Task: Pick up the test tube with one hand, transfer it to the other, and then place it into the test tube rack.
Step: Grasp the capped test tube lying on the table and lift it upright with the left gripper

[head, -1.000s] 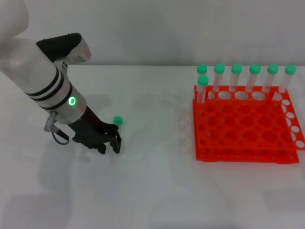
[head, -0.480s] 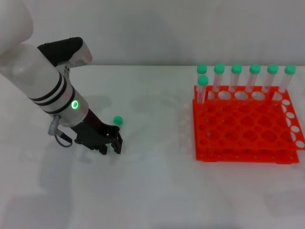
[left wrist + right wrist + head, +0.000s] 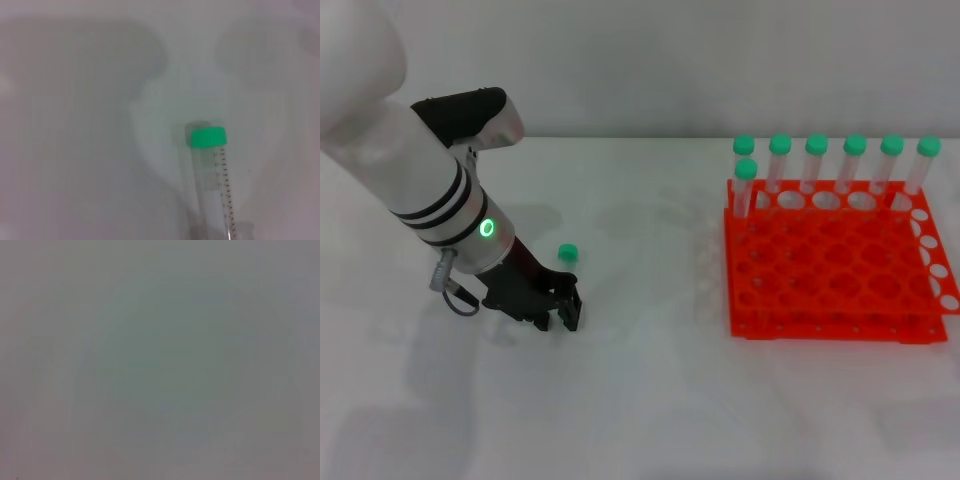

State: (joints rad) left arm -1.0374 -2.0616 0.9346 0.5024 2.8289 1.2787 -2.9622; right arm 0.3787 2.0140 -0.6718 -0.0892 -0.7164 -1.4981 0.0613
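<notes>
— Worktop (image 3: 650, 400) first: where does the test tube (image 3: 567, 254) lie?

— Left of centre, flat on the white surface, well apart from the orange-red test tube rack (image 3: 835, 265) on the right. From the head camera only its green cap is plain, just beyond the left tool (image 3: 563, 312).

— And the left wrist camera?

— It gives what the head camera hides: the clear body with its printed scale running from the cap (image 3: 208, 137), lying on the surface.

— Is the left tool clenched on it?

— No, it is part open. It is down at the surface on the near side of the cap; its fingers are a dark mass.

— The right tool?

— Not visible; its wrist camera shows blank grey.

— The rack?

— Six green-capped tubes (image 3: 835, 165) stand along its far edge, with a seventh in front of the leftmost.
</notes>
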